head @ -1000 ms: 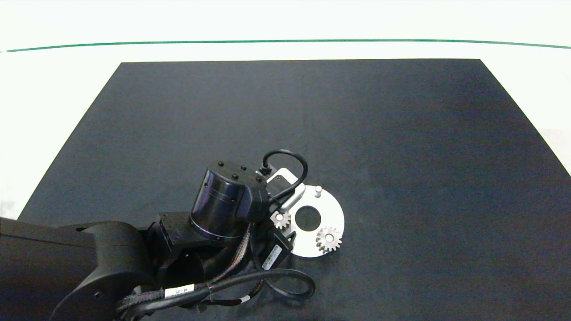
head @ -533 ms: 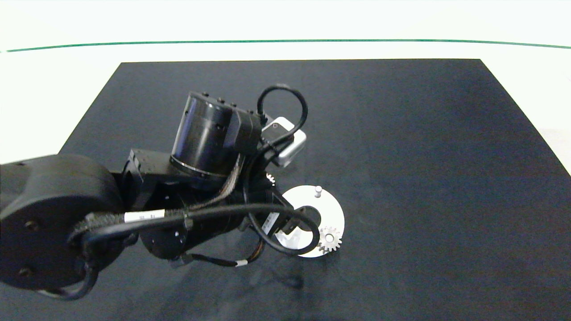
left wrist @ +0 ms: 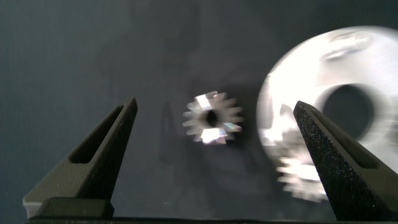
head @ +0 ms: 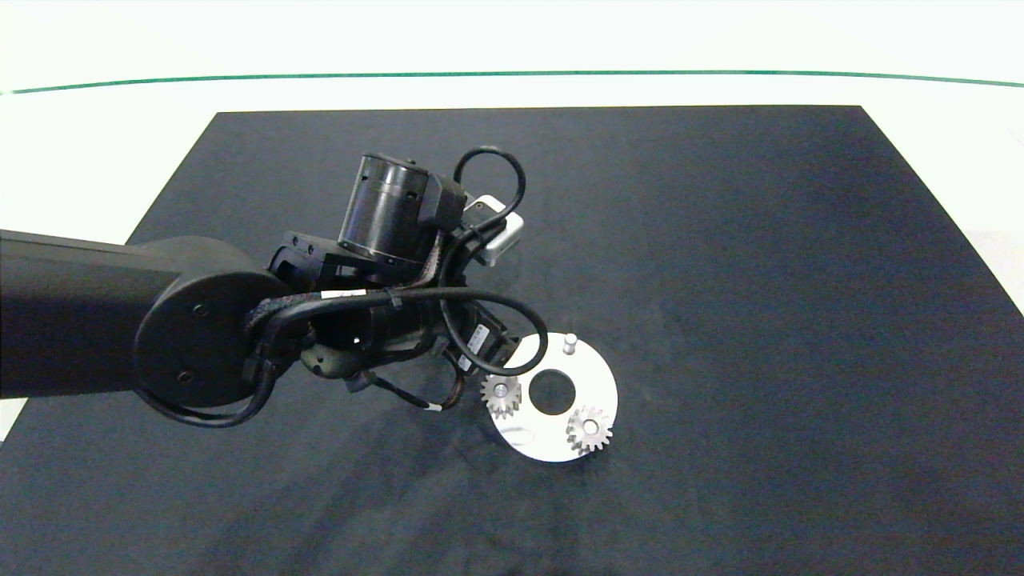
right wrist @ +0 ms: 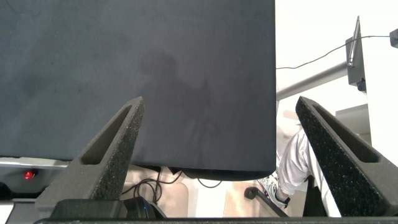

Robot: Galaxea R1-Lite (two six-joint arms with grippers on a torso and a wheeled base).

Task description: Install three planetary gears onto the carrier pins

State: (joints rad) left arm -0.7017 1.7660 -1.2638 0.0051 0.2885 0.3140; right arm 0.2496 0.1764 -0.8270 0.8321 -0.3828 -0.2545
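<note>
Since two of the three pegs already carry gears, step in hand: you are most likely going for the last one.
Carrier: the flat white ring-shaped disc (head: 602, 382) lies on the dark mat (head: 720, 240) just below the middle of the head view, flat so its pegs stand upright to take a bore from above.
Seated gears: one small silvery toothed gear (head: 502, 394) sits on the disc's left peg and a second one (head: 590, 430) on the lower-right peg.
Open peg: the short silvery-white cylindrical pin (head: 570, 344) at the disc's upper edge is bare.
Loose gear: the third silvery spur gear (left wrist: 212, 117) lies flat on the mat just beside the disc; in the head view the arm hides it.
Left gripper (left wrist: 216, 104): it hangs above that gear, fingers spread wide with the gear between them and touching neither, which suits a descent and pinch across the teeth.
Right gripper (right wrist: 221, 101): parked out of the head view, fingers wide with nothing between them, over the mat's edge, where a person's leg (right wrist: 293, 163) shows beyond.
</note>
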